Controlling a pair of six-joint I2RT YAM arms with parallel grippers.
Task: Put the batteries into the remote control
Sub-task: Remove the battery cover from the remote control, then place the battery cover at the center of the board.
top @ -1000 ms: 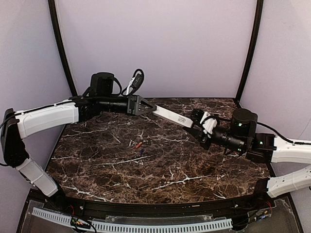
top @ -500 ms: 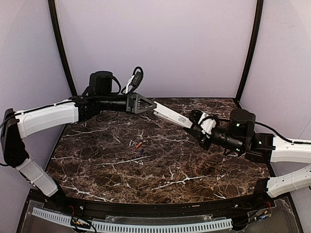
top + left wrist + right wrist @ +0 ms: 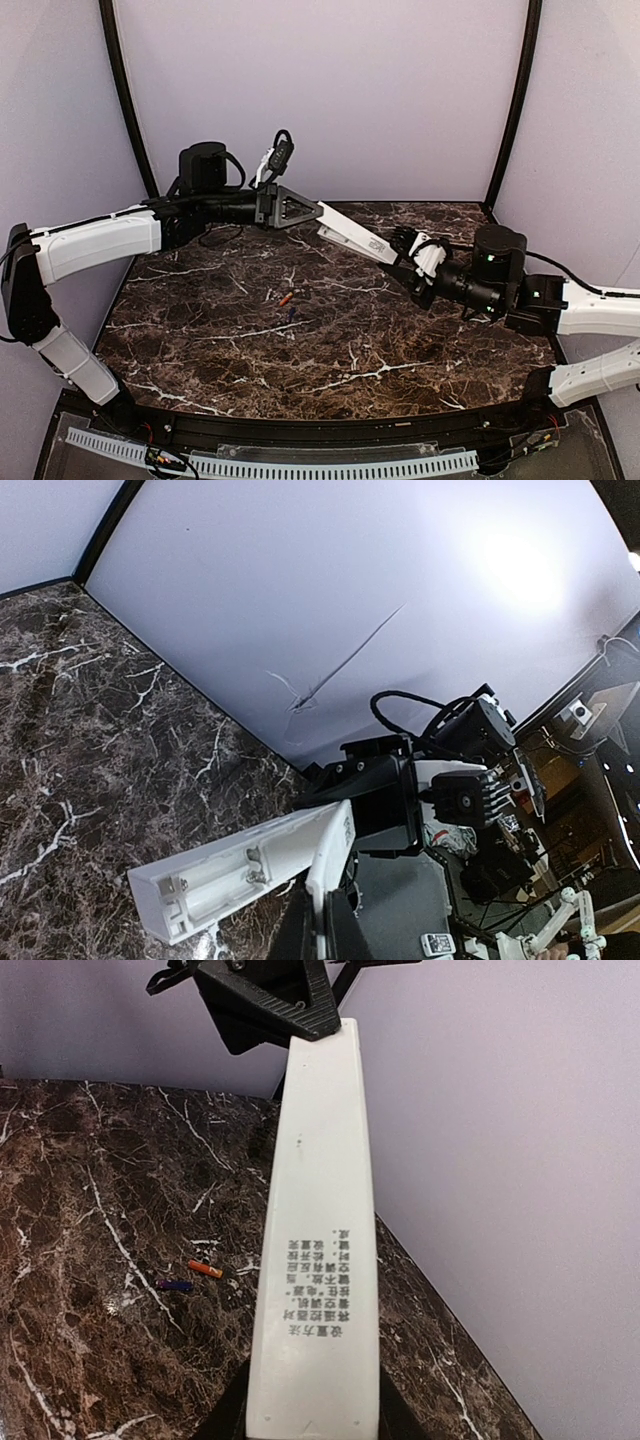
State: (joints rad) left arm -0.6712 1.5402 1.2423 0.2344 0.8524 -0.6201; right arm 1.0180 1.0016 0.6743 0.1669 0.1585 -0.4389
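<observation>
Remote control [image 3: 350, 238] aloft, gripped by right pincer [image 3: 402, 258].

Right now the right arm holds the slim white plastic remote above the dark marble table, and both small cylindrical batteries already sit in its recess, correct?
No: the red-orange battery and the dark blue-purple battery lie loose on the marble table, as the top view shows. The right gripper does hold the white remote aloft.

White remote control [image 3: 250, 865] — battery recess showing — its cover seemingly pinched by the left tool [image 3: 318, 927].
</observation>
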